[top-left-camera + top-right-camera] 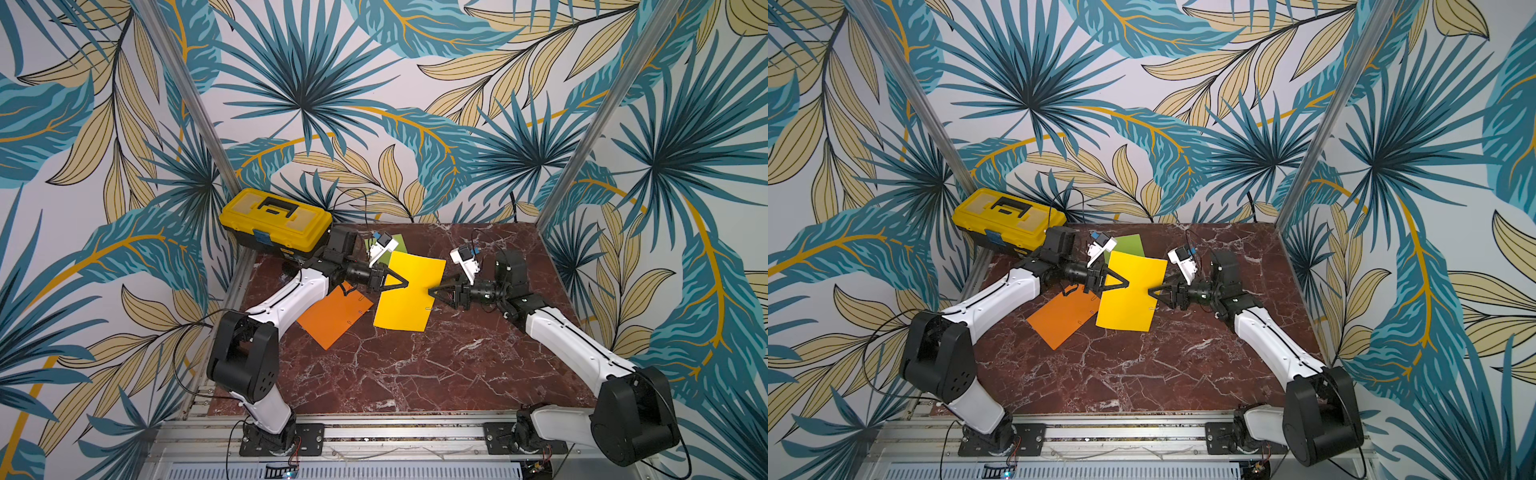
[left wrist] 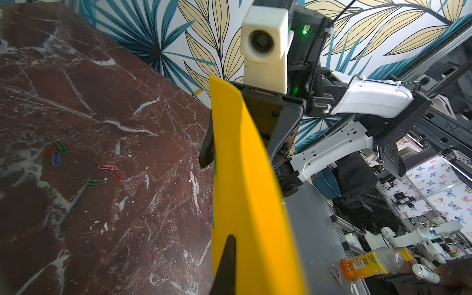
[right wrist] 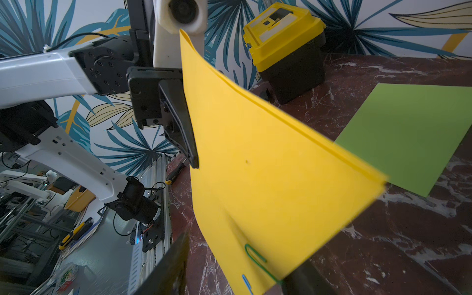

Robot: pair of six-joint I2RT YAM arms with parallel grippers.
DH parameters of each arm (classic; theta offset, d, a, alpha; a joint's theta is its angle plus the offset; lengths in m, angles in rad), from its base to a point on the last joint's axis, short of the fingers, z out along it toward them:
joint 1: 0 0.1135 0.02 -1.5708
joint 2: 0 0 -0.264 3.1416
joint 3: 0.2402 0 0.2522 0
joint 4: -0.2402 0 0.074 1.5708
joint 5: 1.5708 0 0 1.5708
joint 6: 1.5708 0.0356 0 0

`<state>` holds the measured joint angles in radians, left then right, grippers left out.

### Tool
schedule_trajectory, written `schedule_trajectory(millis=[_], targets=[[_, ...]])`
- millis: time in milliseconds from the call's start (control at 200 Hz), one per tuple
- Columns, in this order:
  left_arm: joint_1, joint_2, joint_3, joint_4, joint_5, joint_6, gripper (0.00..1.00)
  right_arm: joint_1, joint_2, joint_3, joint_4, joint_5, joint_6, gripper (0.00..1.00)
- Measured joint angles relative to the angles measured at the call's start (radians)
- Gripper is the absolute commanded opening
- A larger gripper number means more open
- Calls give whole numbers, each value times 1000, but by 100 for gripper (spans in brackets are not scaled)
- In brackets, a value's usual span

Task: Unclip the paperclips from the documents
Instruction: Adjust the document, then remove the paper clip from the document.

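Observation:
My left gripper (image 1: 407, 284) (image 1: 1128, 284) is shut on one edge of the golden yellow document (image 1: 409, 291) (image 3: 268, 166), holding it lifted and curved above the table. At the opposite edge my right gripper (image 1: 430, 289) (image 3: 240, 260) is open, its jaws on either side of the sheet. A green paperclip (image 3: 255, 258) and a blue paperclip (image 3: 246, 281) are clipped on that edge. The orange document (image 1: 332, 316) lies flat near the left arm. The lime green document (image 3: 408, 135) lies flat behind. Several loose coloured paperclips (image 2: 56, 153) lie on the marble.
A yellow toolbox (image 1: 276, 220) stands at the back left corner of the dark red marble table (image 1: 415, 365). Leaf-patterned walls close in the back and both sides. The arms' bases sit on a metal rail (image 1: 395, 432) along the front edge.

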<state>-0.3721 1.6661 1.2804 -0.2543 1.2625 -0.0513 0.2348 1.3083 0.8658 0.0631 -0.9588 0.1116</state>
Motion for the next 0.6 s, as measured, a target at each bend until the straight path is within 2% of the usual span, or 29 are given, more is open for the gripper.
schedule_trajectory(millis=[325,601], targets=[[2,-15,-3,1,3,1,0,-8,8,-4,6,-21,12,50],[7,-19,-5,3,2,2,0,-11,21,-5,22,-64,34,38]])
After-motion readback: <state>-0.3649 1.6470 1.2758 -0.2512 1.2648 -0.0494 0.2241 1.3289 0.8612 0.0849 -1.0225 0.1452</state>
